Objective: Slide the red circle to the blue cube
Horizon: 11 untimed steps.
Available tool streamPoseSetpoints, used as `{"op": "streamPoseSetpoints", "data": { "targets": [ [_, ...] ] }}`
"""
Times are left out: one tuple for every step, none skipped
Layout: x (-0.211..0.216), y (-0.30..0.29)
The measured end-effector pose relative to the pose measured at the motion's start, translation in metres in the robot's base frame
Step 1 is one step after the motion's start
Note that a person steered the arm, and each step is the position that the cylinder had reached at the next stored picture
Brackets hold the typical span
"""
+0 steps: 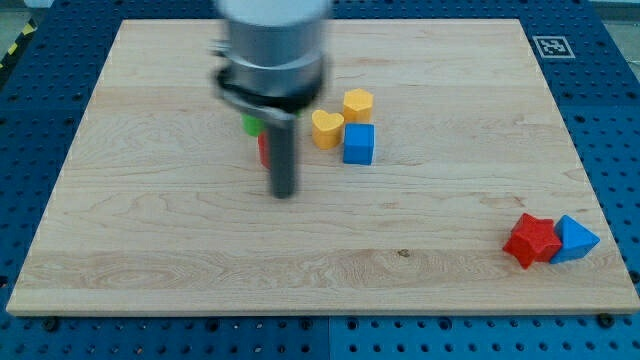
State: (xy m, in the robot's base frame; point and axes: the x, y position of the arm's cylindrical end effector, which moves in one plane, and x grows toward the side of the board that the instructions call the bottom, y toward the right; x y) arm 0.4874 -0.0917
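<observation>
A: Where is the red circular block?

B: Mostly hidden. Only a red sliver shows at the left edge of the dark rod, upper middle of the pale wooden worktop. Shape not confirmable from this view; taken as the circle on colour and position.

A: And the blue cube-shaped block?

B: To the view's right of the red sliver, near but apart, with the rod between them. A yellow heart-shaped block touches the cube's left side; a second yellow block, shape unclear, sits just above it.

A: My tip?

B: Just below and slightly right of the red block, so on the wrong side for a rightward push. Judgement: it needs to come round to the block's left first. The yellow heart may get shoved.

A: Pincer state?

B: No pincer fitted, only the rod; nothing to spread or pinch. The rod hangs near vertical, the arm's grey body blurred above.

A: Others?

B: Green block behind the rod; red star-shaped block touching a blue wedge-like block at lower right.
</observation>
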Motion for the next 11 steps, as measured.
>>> {"op": "streamPoseSetpoints", "data": {
  "targets": [
    [-0.024, -0.045],
    [-0.036, -0.042],
    [-0.038, -0.027],
    [-0.038, 0.007],
    [-0.039, 0.04],
    [-0.049, 0.051],
    [-0.065, 0.058],
    [-0.064, 0.079],
    [-0.052, 0.093],
    [-0.035, 0.096],
    [-0.021, 0.104]
  ]
}}
